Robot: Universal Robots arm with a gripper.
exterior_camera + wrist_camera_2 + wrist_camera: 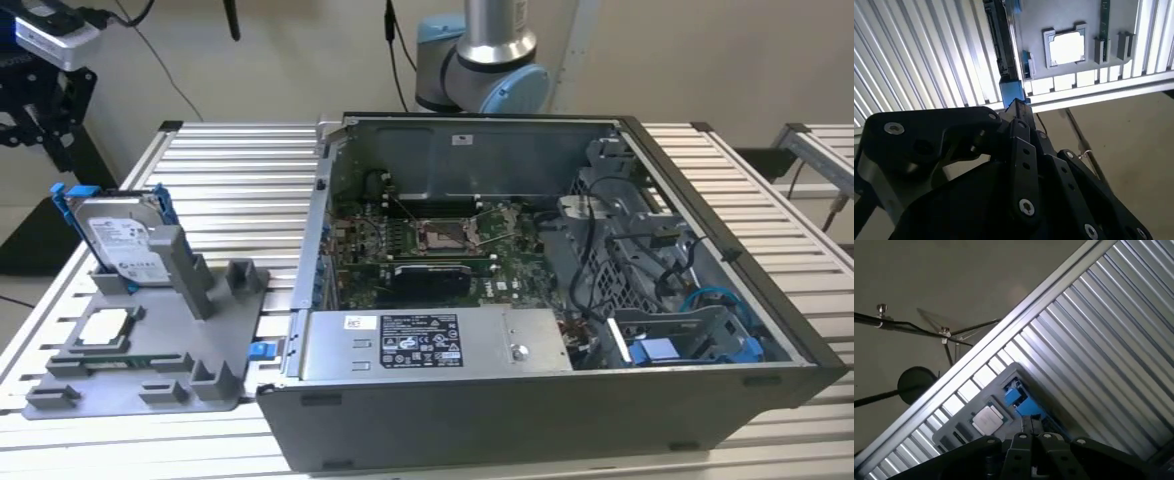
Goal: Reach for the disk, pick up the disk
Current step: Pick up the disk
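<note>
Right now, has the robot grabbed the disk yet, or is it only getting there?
Not grabbed yet. Done: nothing to show so far; the disk stands upright in its grey holder. In hand: the reach, with the gripper close over the disk's blue bracket in the second wrist view. Left: the pick-up itself, since the disk sits in the holder.
</note>
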